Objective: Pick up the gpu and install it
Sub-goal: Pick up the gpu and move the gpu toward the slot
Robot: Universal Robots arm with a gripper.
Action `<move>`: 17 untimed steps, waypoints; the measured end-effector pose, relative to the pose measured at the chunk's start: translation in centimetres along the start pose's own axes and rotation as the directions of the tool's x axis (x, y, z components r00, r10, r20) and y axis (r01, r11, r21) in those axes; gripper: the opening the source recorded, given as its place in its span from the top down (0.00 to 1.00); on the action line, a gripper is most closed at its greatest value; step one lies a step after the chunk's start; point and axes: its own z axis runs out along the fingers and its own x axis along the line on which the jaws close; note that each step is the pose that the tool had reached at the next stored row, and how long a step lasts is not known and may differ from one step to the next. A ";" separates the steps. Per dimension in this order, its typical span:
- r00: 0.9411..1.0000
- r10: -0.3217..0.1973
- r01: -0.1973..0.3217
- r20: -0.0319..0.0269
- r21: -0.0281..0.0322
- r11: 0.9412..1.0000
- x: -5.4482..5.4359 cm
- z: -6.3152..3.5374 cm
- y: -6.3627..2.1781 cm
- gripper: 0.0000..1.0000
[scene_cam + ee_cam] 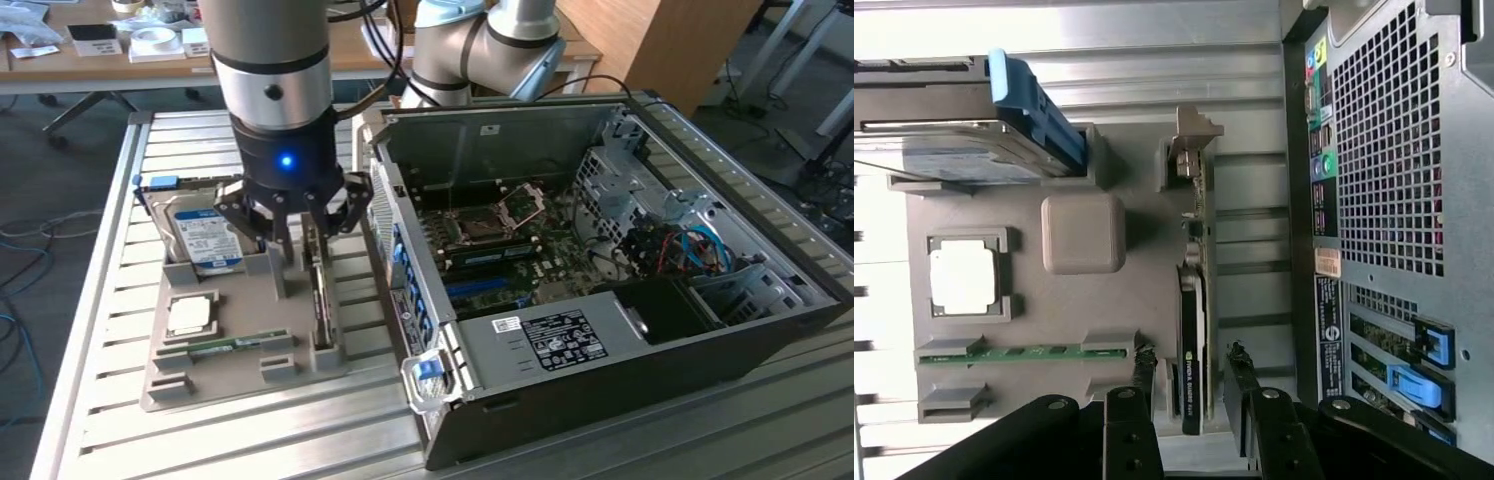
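The gpu [322,300] is a thin dark card standing on edge in a slot of the grey parts tray [214,385]. Its pale metal bracket points away from the tray's front. In the wrist view the gpu [1194,340] shows its black edge with a small green logo. My gripper [304,252] hangs low over the card, open. In the wrist view my gripper [1191,362] straddles the card's near end, one black fingertip [1144,365] on each side, with a small gap to the card on both sides. Nothing is held.
The tray [1084,330] also holds a hard drive [203,238] with a blue-white label, a CPU [191,315] and a green RAM stick [220,347]. An open computer case [601,300] lies at the exterior view's right, motherboard [514,235] exposed. Its rear panel [1394,200] stands close beside the tray.
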 end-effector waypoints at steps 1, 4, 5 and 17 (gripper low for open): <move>1.000 0.000 0.000 0.000 0.000 1.000 -0.1 0.12 -0.01 0.59; 1.000 0.000 0.000 0.000 0.000 1.000 -0.5 0.45 0.02 0.59; 1.000 0.000 0.000 0.000 0.000 1.000 -0.5 0.53 0.02 0.59; 1.000 0.000 0.000 0.000 0.000 1.000 -0.6 2.64 -0.04 0.59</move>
